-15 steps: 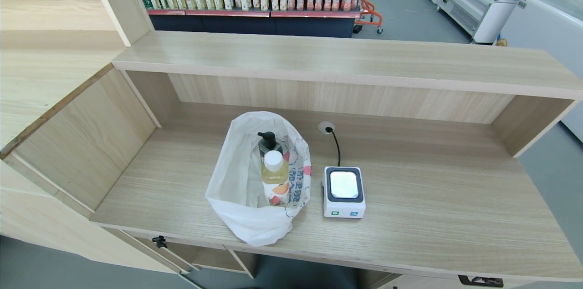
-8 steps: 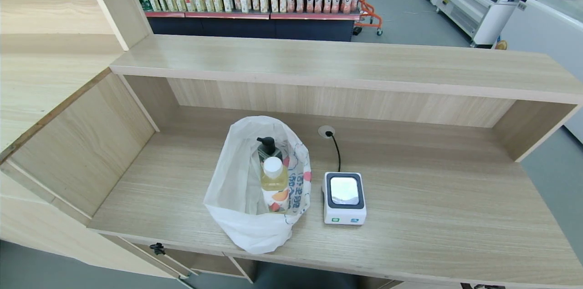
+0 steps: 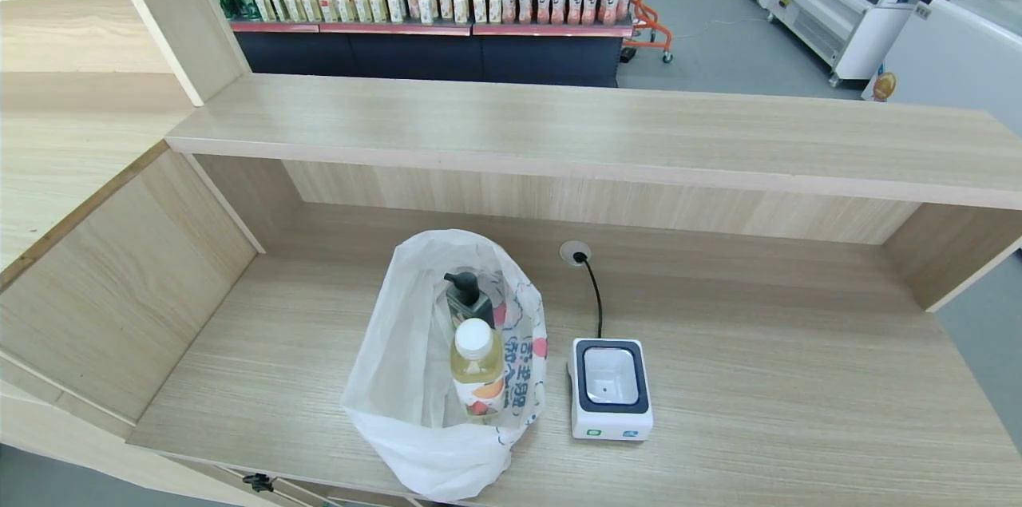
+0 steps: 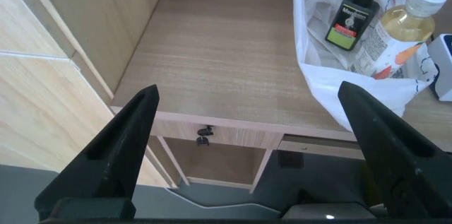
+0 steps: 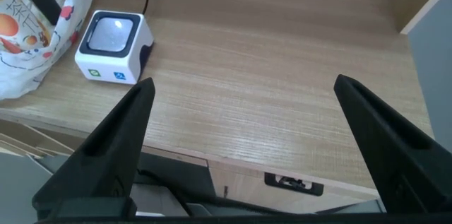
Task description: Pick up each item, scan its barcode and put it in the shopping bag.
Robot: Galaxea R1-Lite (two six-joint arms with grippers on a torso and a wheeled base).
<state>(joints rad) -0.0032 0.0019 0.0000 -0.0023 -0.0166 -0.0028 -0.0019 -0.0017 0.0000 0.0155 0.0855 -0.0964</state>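
Two upright bottles [image 3: 477, 367] sit inside the open white shopping bag [image 3: 385, 395].

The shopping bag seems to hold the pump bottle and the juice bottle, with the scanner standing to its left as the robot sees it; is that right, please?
Not quite: the scanner stands to the right of the shopping bag, not to its left, as the head view shows. The bag does hold the pump bottle and the juice bottle.
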